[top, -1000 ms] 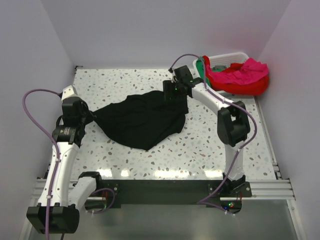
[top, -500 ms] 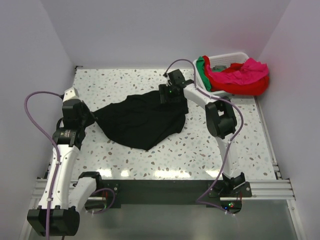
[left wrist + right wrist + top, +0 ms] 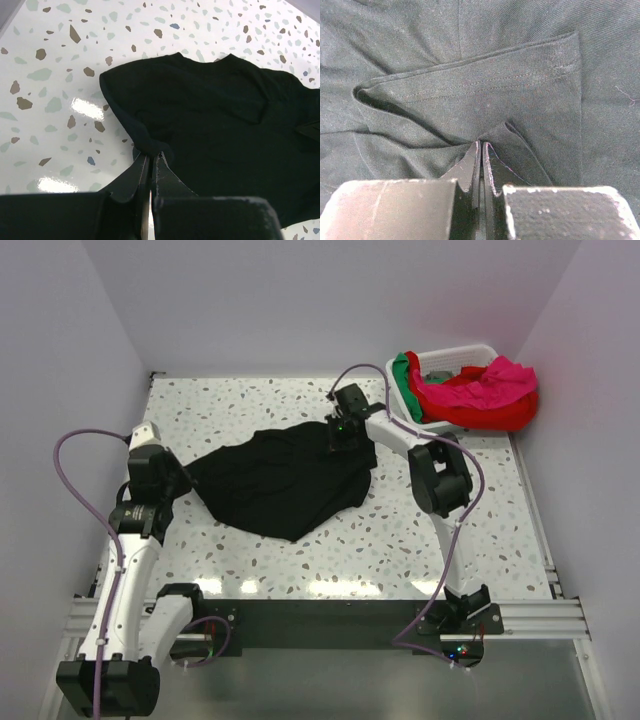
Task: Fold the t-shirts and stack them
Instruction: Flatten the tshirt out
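Note:
A black t-shirt lies crumpled and spread out on the speckled table. My left gripper is at the shirt's left corner. In the left wrist view the left gripper is shut on a bunched edge of the black t-shirt. My right gripper is down on the shirt's far right part. In the right wrist view the right gripper is shut, with a small pucker of the black t-shirt pinched beside a hemmed fold.
A white slatted basket stands at the back right corner, holding a red shirt, a pink shirt and a green one. Walls close in the table on the left, back and right.
The right gripper has moved a little left onto the black shirt and gone from open to shut on its cloth. The left gripper stays shut on the shirt's corner, barely shifted.

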